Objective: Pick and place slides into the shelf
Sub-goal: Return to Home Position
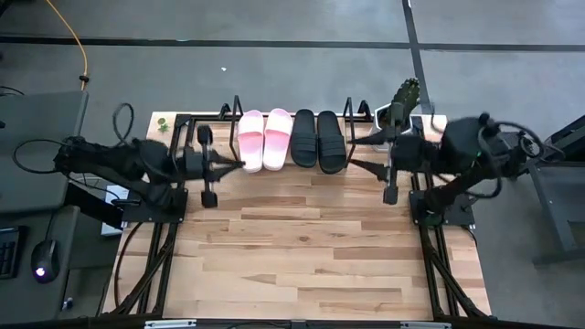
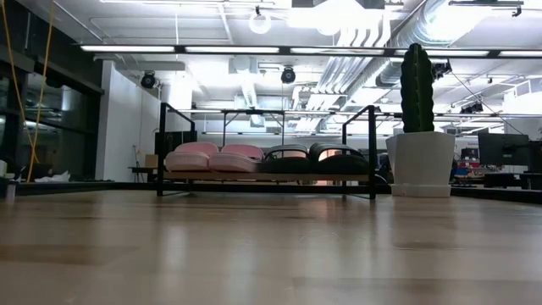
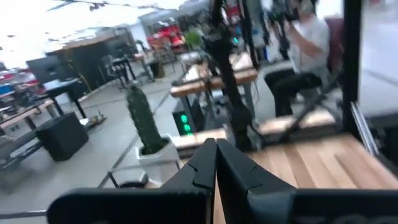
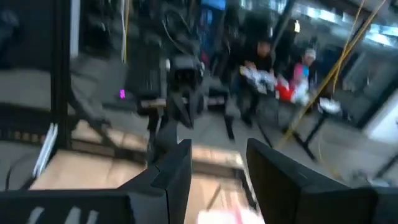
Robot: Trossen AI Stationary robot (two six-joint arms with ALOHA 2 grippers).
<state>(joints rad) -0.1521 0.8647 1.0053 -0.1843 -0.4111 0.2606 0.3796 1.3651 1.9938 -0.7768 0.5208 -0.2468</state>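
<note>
1. At the far edge of the wooden table, all four slides are sitting side by side on the shelf. The pale pink pair is lying toward the left arm and the black pair toward the right, near the potted cactus.
2. They are looking light and bendy to me, foam or rubber, with nothing to break. The smooth soles could be slipping in a pinch, so I would be taking hold across the wide strap or along a sole's side edge.
3. The left gripper is hovering high above the table, well clear of the pink pair, and pointing toward the table's middle. Its fingers are pressing together to a point and carrying nothing.
4. The right gripper is hanging high above the table, well clear of the black slides, with its fingers spread apart and empty. That arm is folding back over its base at the table's right edge.
5. To my eye the placing is looking finished, and only tucking both arms away is remaining.
</note>
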